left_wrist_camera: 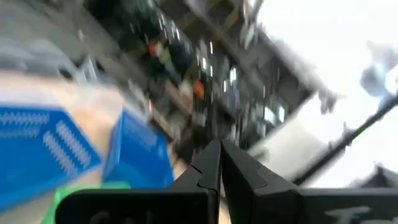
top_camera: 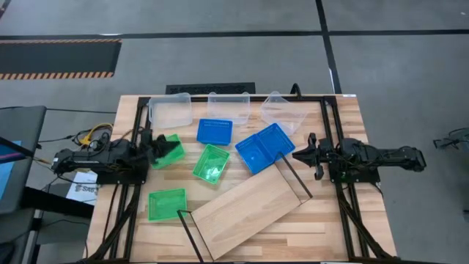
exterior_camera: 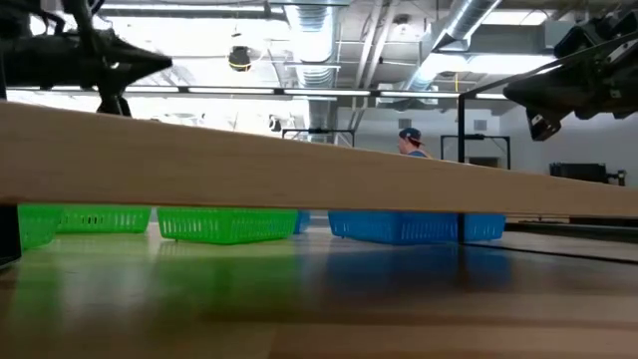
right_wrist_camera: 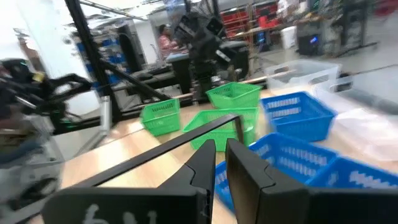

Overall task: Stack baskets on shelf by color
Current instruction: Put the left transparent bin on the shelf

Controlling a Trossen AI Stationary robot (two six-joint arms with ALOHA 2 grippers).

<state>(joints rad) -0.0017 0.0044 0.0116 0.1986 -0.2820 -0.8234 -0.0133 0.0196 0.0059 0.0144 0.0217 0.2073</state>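
From above, the shelf (top_camera: 249, 211) lies diagonally across the near half of the table (top_camera: 344, 220), wire frames at both ends. Behind it sit three green baskets (top_camera: 211, 163), two blue baskets (top_camera: 265, 148) and three clear baskets (top_camera: 170, 110) along the far edge. None is on the shelf.

The low view shows only the shelf's long edge filling the width, with green and blue baskets (exterior_camera: 414, 227) visible beneath it; the clear ones are hidden there. A person (exterior_camera: 411, 143) stands in the room beyond.

The left gripper (top_camera: 163, 148) hangs over the green basket (top_camera: 170, 150) at the table's left; in its wrist view the fingers (left_wrist_camera: 208, 165) are pressed together, empty. The right gripper (top_camera: 299, 155) hangs level just right of the large blue basket, near the shelf's right wire frame (top_camera: 293, 176). Its fingers (right_wrist_camera: 205, 162) stand slightly parted, holding nothing; the wire frame crosses ahead of them.
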